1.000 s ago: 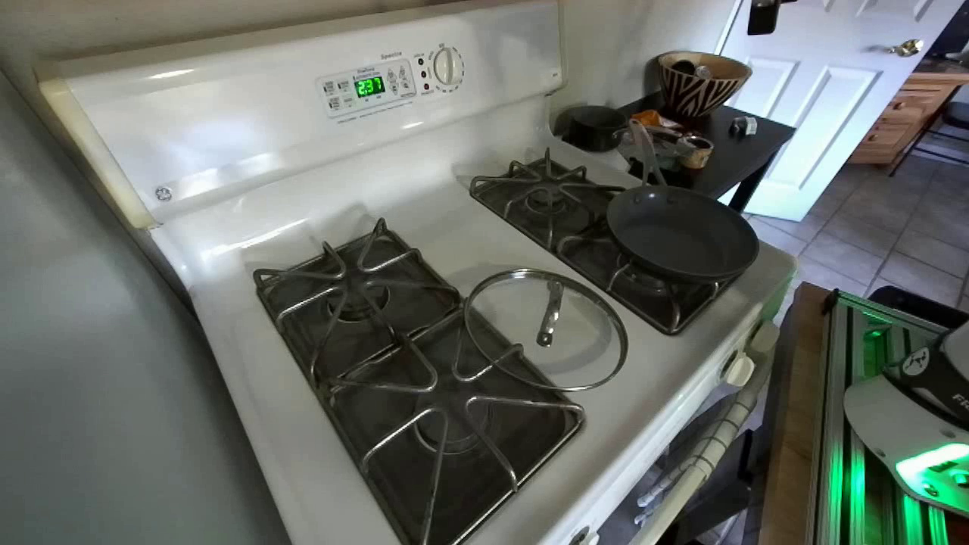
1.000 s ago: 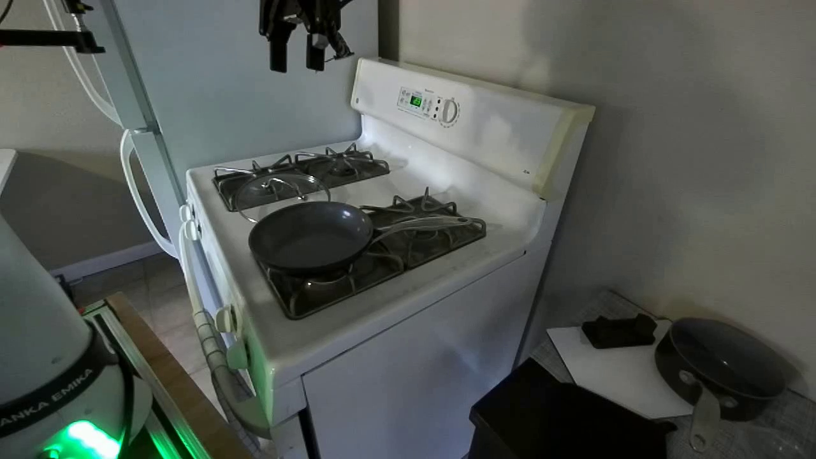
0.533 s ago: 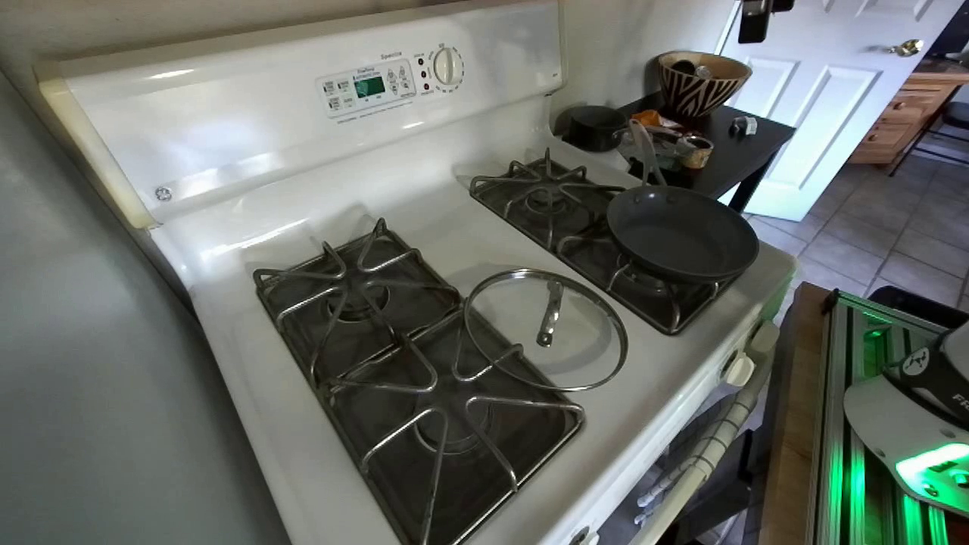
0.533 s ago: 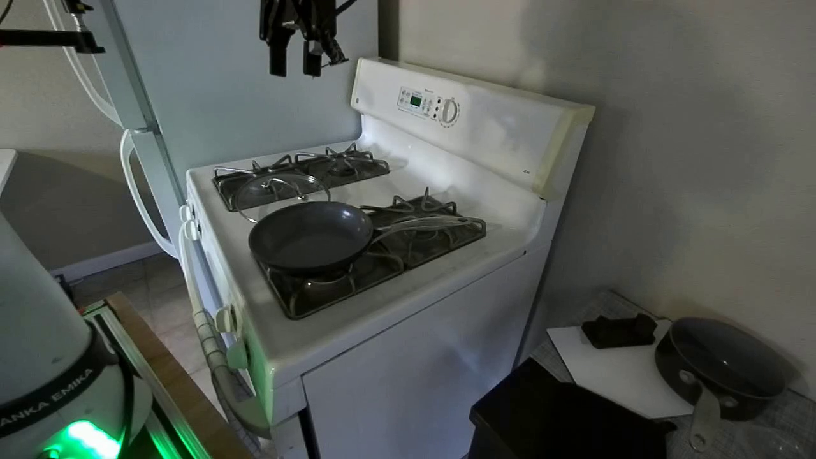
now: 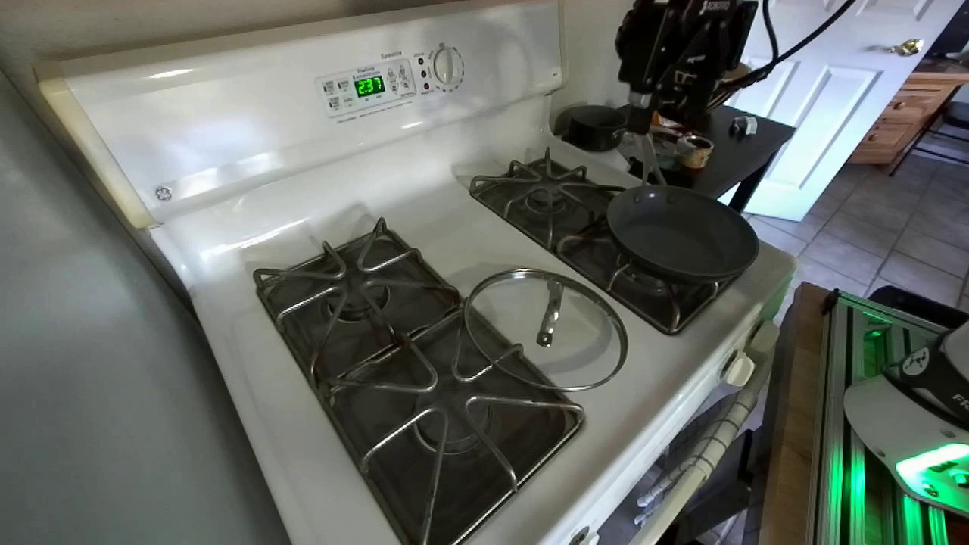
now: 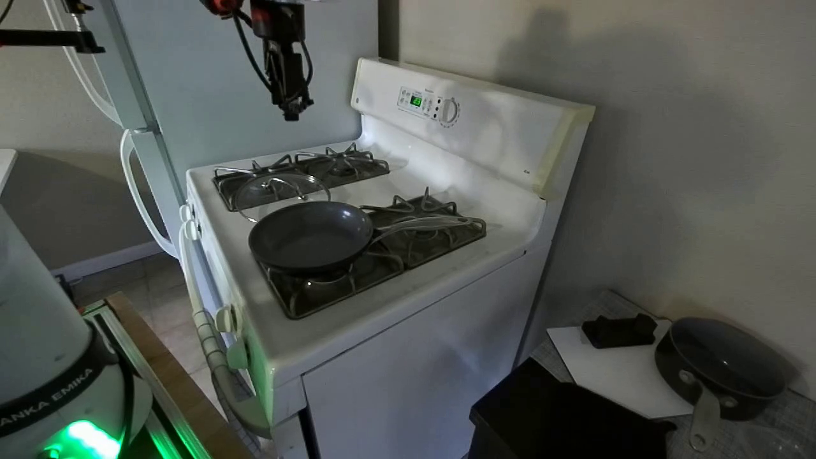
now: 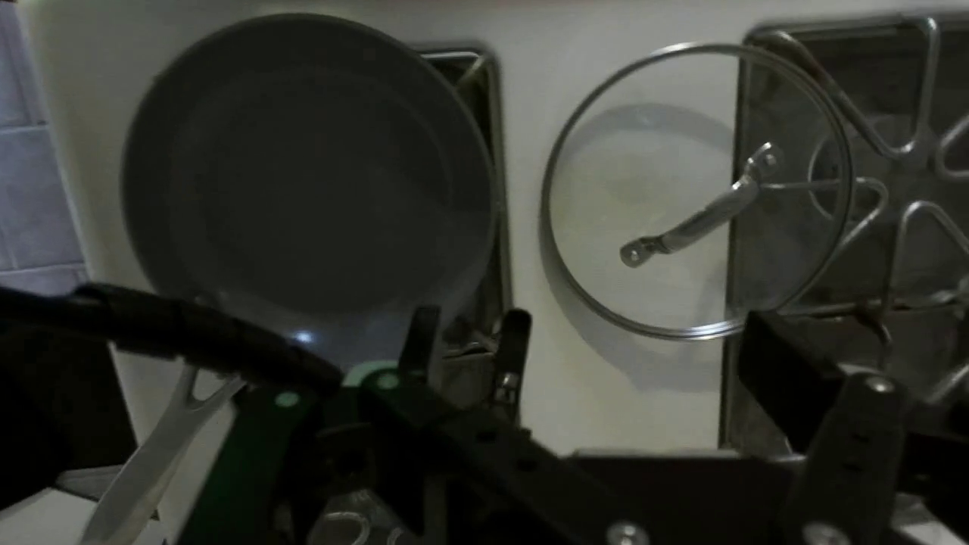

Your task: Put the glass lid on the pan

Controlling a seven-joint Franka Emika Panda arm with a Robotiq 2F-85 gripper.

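Observation:
The clear glass lid [image 5: 546,331], with a metal rim and handle on top, lies partly over a left burner grate and partly over the white stove top in both exterior views [image 6: 280,189]. The dark frying pan [image 5: 681,231] sits uncovered on the neighbouring grate, also in an exterior view [image 6: 310,236]. In the wrist view the pan [image 7: 303,174] is at left and the lid [image 7: 700,219] at right. My gripper [image 7: 636,333] is open and empty, fingers wide apart. It hangs above the stove, apart from both things, in both exterior views [image 5: 640,119] [image 6: 292,115].
The stove's raised back panel [image 5: 288,121] stands behind the grates. A refrigerator [image 6: 255,83] rises beside the stove. The pan's handle [image 6: 427,222] points toward the back panel. A saucepan [image 6: 720,363] stands on a side table. A towel [image 6: 220,363] hangs at the oven front.
The gripper has come lower and turned, now seen edge-on in an exterior view where both fingers showed before. It has come well into an exterior view. Lid and pan have not moved.

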